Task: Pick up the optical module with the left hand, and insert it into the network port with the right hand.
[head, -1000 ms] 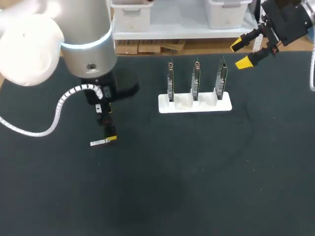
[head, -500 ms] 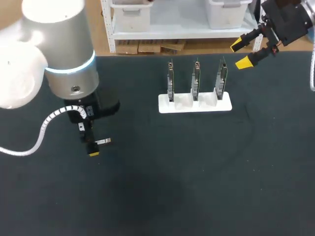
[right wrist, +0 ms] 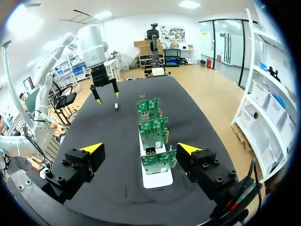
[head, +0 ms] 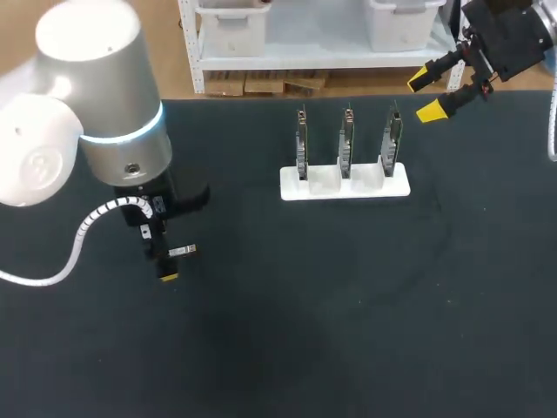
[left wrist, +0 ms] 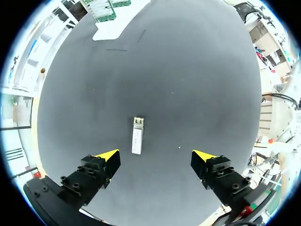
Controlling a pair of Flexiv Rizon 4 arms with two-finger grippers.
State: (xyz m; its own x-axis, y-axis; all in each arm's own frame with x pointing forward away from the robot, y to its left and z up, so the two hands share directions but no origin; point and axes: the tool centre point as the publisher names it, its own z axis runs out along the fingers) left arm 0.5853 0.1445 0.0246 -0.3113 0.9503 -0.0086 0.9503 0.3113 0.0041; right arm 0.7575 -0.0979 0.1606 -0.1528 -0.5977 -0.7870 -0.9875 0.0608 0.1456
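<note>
The optical module (head: 181,251), a small silver bar, lies flat on the dark mat (head: 348,305). My left gripper (head: 165,259) hangs just over it, open and holding nothing. In the left wrist view the module (left wrist: 137,135) lies ahead of the open left gripper (left wrist: 155,155), nearer one finger, untouched. The network ports sit on three upright green boards (head: 346,139) in a white rack (head: 345,185). My right gripper (head: 425,96) hovers open and empty beyond the rack's right end. In the right wrist view the boards (right wrist: 151,132) stand between its fingers, well below the right gripper (right wrist: 140,148).
The right wrist view also takes in my left arm (right wrist: 94,44) and the module (right wrist: 116,107) past the rack (right wrist: 157,180). Dark mat covers the whole table.
My left arm has swung to the left, so its gripper now sits slightly left of the module instead of right over it. The module and the right arm have stayed put.
</note>
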